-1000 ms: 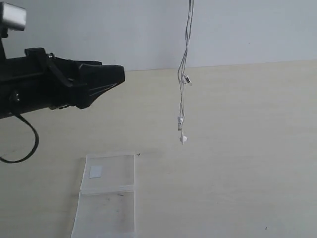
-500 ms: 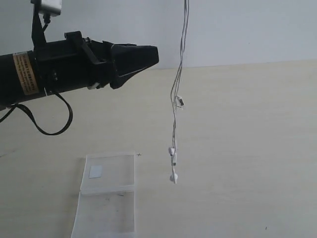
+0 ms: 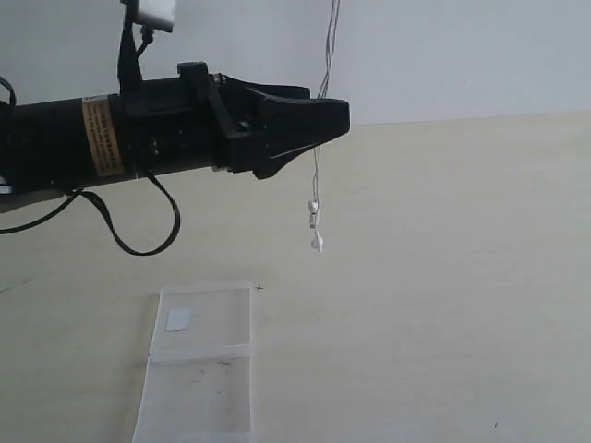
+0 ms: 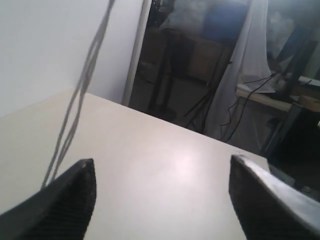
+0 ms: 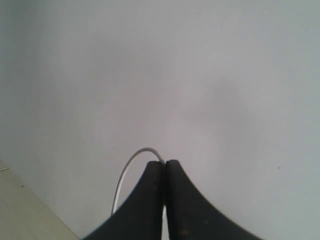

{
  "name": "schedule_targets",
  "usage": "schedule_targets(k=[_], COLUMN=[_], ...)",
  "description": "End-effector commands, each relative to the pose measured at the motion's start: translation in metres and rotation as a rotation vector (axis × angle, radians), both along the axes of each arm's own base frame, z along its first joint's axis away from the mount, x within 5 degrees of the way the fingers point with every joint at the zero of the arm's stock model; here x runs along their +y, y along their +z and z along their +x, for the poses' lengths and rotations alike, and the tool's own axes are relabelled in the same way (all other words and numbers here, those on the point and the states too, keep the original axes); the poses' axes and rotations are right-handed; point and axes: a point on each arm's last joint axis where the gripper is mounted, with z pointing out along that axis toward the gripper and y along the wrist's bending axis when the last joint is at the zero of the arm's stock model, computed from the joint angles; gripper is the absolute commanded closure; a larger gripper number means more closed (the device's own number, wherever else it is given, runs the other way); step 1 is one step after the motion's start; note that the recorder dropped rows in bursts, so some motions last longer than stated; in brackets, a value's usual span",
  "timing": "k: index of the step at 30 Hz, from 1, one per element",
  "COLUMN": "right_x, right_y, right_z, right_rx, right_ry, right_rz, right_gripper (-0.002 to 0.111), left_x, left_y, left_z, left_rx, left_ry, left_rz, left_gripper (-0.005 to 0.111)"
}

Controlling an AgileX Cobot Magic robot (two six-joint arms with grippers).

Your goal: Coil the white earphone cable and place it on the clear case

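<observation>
The white earphone cable (image 3: 317, 175) hangs from above the exterior view, its earbuds (image 3: 316, 242) dangling over the table. My right gripper (image 5: 165, 163) is shut on the cable, and a loop of white wire (image 5: 131, 169) arcs out beside its tips; it is out of the exterior view. My left gripper (image 3: 343, 117) reaches in from the left at cable height. It is open, with wide-set fingers (image 4: 67, 197) and nothing between them. The cable (image 4: 80, 100) runs down close beside one finger. The clear case (image 3: 217, 365) lies open on the table at the lower left, with a white sticker (image 3: 178, 319).
The beige table (image 3: 443, 305) stretches right of the case, with a pale wall (image 3: 462, 55) behind it. The left arm's black cable (image 3: 138, 245) loops below it. The left wrist view shows dark stands and a white cloth (image 4: 250, 75) beyond the table's far edge.
My left arm has swept rightward until its tip reaches the hanging cable. The cable has shifted left, and its earbuds dipped, then rose.
</observation>
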Motion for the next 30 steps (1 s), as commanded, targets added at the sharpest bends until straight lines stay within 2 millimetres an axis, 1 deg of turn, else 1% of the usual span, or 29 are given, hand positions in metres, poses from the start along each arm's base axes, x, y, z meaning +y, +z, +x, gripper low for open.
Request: schedule_targets(k=[1, 4, 8, 11, 16, 18, 19, 21, 23, 26, 30], right_x=[0.0, 0.001, 0.001, 0.001, 0.001, 0.001, 0.001, 0.001, 0.001, 0.001, -0.002], right_y=[0.001, 0.001, 0.001, 0.001, 0.001, 0.001, 0.001, 0.001, 0.001, 0.001, 0.003], right_z=[0.0, -0.001, -0.001, -0.001, -0.001, -0.001, -0.001, -0.001, -0.001, -0.001, -0.002], right_rx=[-0.006, 0.002, 0.005, 0.005, 0.005, 0.005, 0.005, 0.005, 0.005, 0.003, -0.014], right_ry=[0.001, 0.011, 0.015, 0.015, 0.015, 0.015, 0.015, 0.015, 0.015, 0.014, -0.002], right_rz=[0.014, 0.023, 0.027, 0.027, 0.027, 0.027, 0.027, 0.027, 0.027, 0.027, 0.015], right_gripper=[0.108, 0.108, 0.108, 0.108, 0.108, 0.108, 0.108, 0.108, 0.108, 0.108, 0.108], left_x=[-0.001, -0.001, -0.005, -0.013, -0.029, -0.034, -0.033, -0.032, -0.029, -0.029, -0.03], left_y=[-0.001, 0.0, 0.009, 0.012, 0.011, 0.008, 0.006, 0.001, -0.003, -0.003, -0.002], left_z=[0.011, 0.013, 0.015, 0.012, 0.001, 0.0, 0.001, 0.004, 0.006, 0.007, 0.006], left_rx=[0.014, 0.012, -0.015, -0.03, -0.037, -0.027, -0.016, 0.009, 0.031, 0.033, 0.021], left_ry=[0.098, 0.114, 0.103, 0.076, 0.018, 0.029, 0.053, 0.105, 0.149, 0.152, 0.137], left_rz=[0.086, 0.095, 0.083, 0.082, 0.099, 0.129, 0.155, 0.211, 0.243, 0.243, 0.238], left_gripper=[0.035, 0.035, 0.035, 0.035, 0.035, 0.036, 0.039, 0.051, 0.071, 0.106, 0.107])
